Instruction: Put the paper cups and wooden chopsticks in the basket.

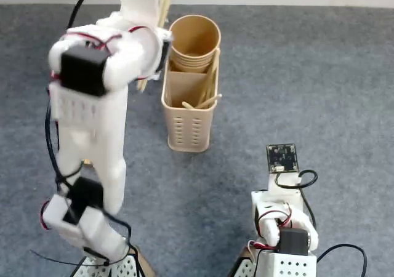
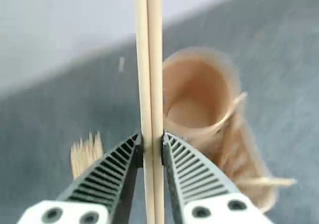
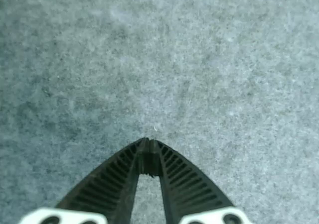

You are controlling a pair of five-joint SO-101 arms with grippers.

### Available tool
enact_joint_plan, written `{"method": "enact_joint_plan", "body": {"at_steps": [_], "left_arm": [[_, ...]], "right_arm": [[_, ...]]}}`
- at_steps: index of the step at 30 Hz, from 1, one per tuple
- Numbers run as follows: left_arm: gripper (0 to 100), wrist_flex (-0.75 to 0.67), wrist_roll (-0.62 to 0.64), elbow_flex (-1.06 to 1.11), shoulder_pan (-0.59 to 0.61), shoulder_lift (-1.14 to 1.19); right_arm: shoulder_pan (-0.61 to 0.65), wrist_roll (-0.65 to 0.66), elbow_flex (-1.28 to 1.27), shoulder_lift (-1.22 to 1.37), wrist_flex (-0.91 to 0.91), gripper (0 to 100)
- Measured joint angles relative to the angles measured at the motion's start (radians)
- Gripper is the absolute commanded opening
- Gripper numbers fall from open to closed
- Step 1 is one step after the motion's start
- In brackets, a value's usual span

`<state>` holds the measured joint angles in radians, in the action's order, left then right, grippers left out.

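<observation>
Left claw (image 2: 151, 143): pinching a pair of wooden chopsticks (image 2: 149, 59) between its ribbed fingers (image 2: 189, 171). The two sticks lay side by side and ran straight through the grip, sticking out past the fingertips. Their near end left the left wrist view at its edge.

Just past the held pair and off to one side, I saw the stack of paper cups (image 2: 199, 94), mouth open toward the camera, blurred. The sticks and the cups were not touching.

From the high view, the left arm (image 1: 98, 104) stood raised beside the basket (image 1: 191, 132) and hid its own claw. The held pair rose above the arm next to the cup rim. A tan tip showed under the arm just outside the basket's wall.

The basket stood upright on the grey worktop (image 3: 224, 59). The cup stack sat in its far compartment. Loose chopsticks (image 1: 206, 98) leaned in the near compartment, and one was propped up against the cups.

Right claw (image 3: 149, 145): pressed together with nothing in it, tips meeting over the bare worktop. The right arm (image 1: 283, 221) sat folded low, well apart from the basket.
</observation>
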<state>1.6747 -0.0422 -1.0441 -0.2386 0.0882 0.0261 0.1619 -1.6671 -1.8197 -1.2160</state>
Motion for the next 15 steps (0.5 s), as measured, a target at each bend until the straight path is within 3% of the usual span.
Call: {"method": "enact_joint_plan", "body": {"at_steps": [9,15], "left_arm": [[0,-0.166,-0.072,-0.012,-0.219,-0.052],[1,-0.215,-0.057,-0.012,-0.23,-0.044]], "right_arm": [[0.0,0.0,0.0,0.0,0.0,0.6],[0.0,0.0,0.0,0.0,0.0,0.6]]}}
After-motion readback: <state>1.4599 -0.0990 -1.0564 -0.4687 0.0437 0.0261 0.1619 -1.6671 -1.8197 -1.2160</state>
